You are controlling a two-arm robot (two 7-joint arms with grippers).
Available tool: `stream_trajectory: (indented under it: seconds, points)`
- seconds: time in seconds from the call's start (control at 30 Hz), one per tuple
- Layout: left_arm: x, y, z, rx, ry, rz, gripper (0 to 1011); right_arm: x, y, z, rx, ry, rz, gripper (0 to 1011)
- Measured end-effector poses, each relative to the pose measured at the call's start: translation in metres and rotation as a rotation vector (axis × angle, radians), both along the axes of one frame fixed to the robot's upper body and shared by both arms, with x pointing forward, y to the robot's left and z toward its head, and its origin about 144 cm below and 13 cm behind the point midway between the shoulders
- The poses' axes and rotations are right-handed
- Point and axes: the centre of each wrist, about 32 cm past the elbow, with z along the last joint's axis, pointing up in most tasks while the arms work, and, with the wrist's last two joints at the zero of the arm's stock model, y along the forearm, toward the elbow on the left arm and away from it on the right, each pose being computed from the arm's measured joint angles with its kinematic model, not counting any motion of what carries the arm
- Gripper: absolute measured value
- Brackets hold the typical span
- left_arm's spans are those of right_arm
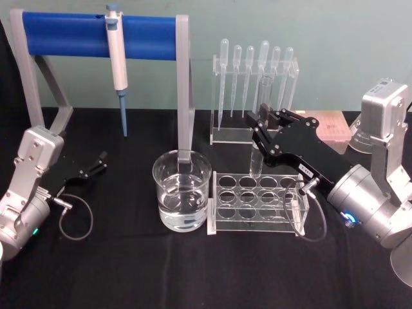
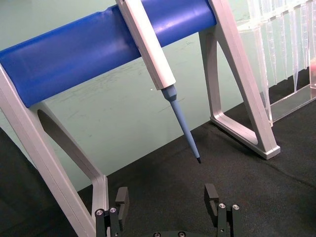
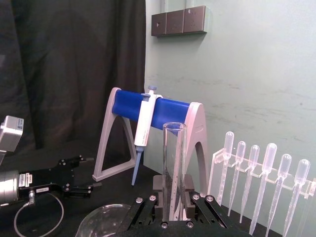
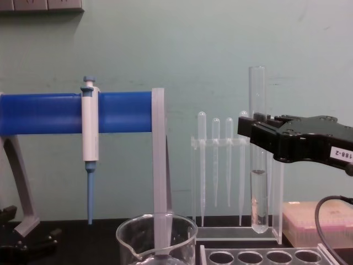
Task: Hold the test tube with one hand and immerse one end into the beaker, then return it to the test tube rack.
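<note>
Currently R gripper [image 1: 262, 121] clamps part-filled test tube [image 4: 258, 201]; beaker [image 1: 163, 188] part-full; L gripper [image 2: 168, 202] spread, empty.

Clear test tube [image 4: 258, 199], upright in the right pincer's [image 1: 261, 123] grip with liquid in its bottom, hangs right of the partly filled glass beaker [image 1: 168, 172].

Grips the upright test tube [image 4: 257, 94] at mid-length with the right gripper [image 1: 257, 125], reaching in from the right on a silver wrist [image 1: 351, 187]. Parks the left gripper [image 1: 100, 161] low at the left, fingers [image 2: 122, 197] parted and empty, pointing forward.
</note>
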Motion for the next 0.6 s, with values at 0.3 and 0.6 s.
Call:
stream_trajectory:
  seconds: [0.3, 0.6]
  points:
    - [0.0000, 0.0000, 0.0000, 0.000, 0.000, 0.000, 1000, 0.0000, 0.0000, 0.0000, 0.000, 0.000, 0.000, 233]
    - [0.0000, 0.0000, 0.0000, 0.000, 0.000, 0.000, 1000, 0.0000, 0.0000, 0.0000, 0.000, 0.000, 0.000, 233]
